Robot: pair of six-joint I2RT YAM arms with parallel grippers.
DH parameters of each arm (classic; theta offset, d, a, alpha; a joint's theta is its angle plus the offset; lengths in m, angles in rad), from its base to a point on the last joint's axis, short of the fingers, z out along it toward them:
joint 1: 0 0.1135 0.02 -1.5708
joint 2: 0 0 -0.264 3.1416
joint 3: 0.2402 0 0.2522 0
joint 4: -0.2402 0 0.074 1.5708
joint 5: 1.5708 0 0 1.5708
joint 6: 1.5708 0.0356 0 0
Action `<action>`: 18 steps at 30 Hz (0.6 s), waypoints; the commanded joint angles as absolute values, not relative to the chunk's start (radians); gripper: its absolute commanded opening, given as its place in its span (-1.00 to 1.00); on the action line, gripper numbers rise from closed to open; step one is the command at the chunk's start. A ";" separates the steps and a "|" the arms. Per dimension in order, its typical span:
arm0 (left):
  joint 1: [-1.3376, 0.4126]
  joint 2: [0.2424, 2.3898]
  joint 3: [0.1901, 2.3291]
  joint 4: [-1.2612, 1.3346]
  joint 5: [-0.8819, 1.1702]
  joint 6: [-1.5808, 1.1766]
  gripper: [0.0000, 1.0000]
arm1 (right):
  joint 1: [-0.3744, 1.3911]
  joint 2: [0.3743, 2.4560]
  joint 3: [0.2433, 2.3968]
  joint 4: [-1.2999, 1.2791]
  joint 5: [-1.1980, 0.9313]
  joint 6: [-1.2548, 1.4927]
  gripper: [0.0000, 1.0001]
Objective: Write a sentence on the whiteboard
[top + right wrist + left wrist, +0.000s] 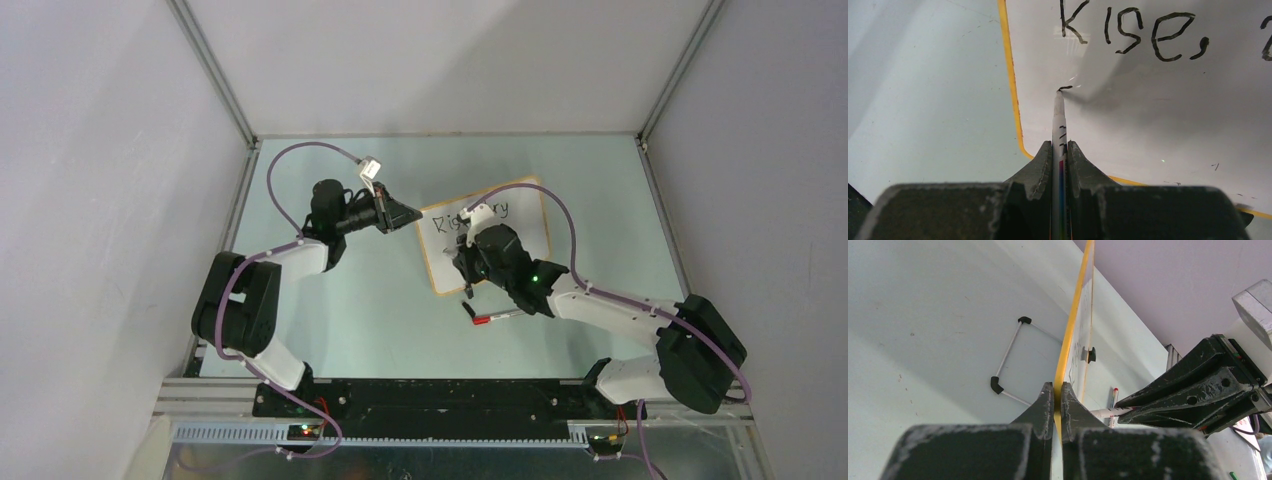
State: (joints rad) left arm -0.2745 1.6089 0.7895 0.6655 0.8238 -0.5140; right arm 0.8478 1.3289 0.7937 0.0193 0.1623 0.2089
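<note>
- Midway through writing the sentence (1133, 30) on the whiteboard (530, 235): "Rise," readable along the top, with the start of another word to its right, cut off by the edge of the right wrist view
- Just opening line 2: only 1 short black tick down so far, low on the whiteboard near its lower-left corner, just inside the orange frame
- Right gripper (1059, 150) clamped on the marker (1059, 117), fingers pressed against either side of the barrel, tip poking forward and touching the whiteboard right at that tick
- Seen from the top view, another marker with a red end lying on the table past the whiteboard's near edge
- Left gripper (1057, 390) pinched shut on the whiteboard's left edge, 1 finger on each face of the frame, apparently steadying it
- As for the whiteboard itself: resting at a slant on the table (340, 300), caught between the 2 grippers, 1 at its left edge and 1 over its lower-left part
- Likely next: drawing the tip rightward from the tick to form the 1st letter of line 2, underneath "Rise,"
- Calls for light, even pressure on the tip, a clean lift between strokes, and enough room kept below line 1 to avoid crossing it
- Calls too for a firm pinch at the left edge, to stop the whiteboard sliding under the marker's push
</note>
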 commanded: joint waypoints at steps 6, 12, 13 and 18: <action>-0.281 1.581 0.822 0.641 0.826 -0.480 -0.96 | 0.853 1.338 0.836 0.005 0.158 0.203 -1.00; -0.281 1.581 0.822 0.642 0.826 -0.479 -0.96 | 0.852 1.330 0.836 0.005 0.179 0.201 -1.00; -0.281 1.581 0.822 0.642 0.826 -0.479 -0.97 | 0.852 1.330 0.836 -0.019 0.182 0.200 -1.00; -0.281 1.580 0.822 0.640 0.826 -0.480 -0.97 | 0.852 1.326 0.836 -0.031 0.196 0.199 -1.00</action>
